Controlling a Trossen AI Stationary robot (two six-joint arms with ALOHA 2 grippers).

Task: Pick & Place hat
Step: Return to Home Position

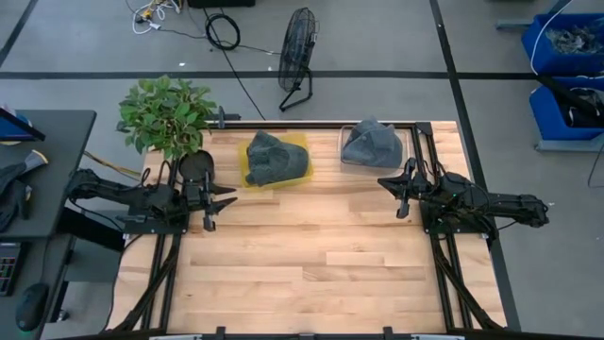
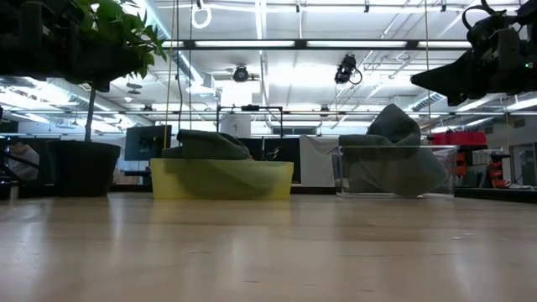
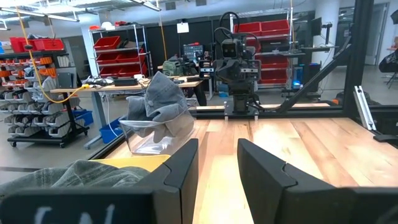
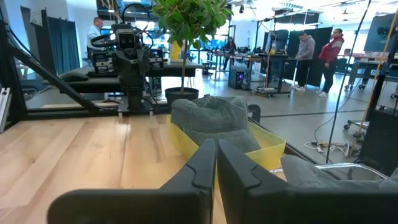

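Observation:
Two grey hats sit in bins at the table's far side. One grey hat (image 1: pixel 276 157) lies in a yellow tray (image 1: pixel 251 179); in the low view that hat (image 2: pixel 205 143) rises above the yellow tray (image 2: pixel 221 180). The other grey hat (image 1: pixel 371 144) sits in a clear bin (image 1: pixel 404 151), also seen as hat (image 3: pixel 163 99) in the left wrist view. My left gripper (image 1: pixel 219 199) hovers open near the table's left edge. My right gripper (image 1: pixel 394 192) hovers shut on nothing, just near of the clear bin.
A potted plant (image 1: pixel 168 115) stands at the far left corner, beside my left arm. A floor fan (image 1: pixel 296 52) and cables lie beyond the table's far edge. The wooden table (image 1: pixel 321 264) stretches bare toward its near edge. People stand in the room behind.

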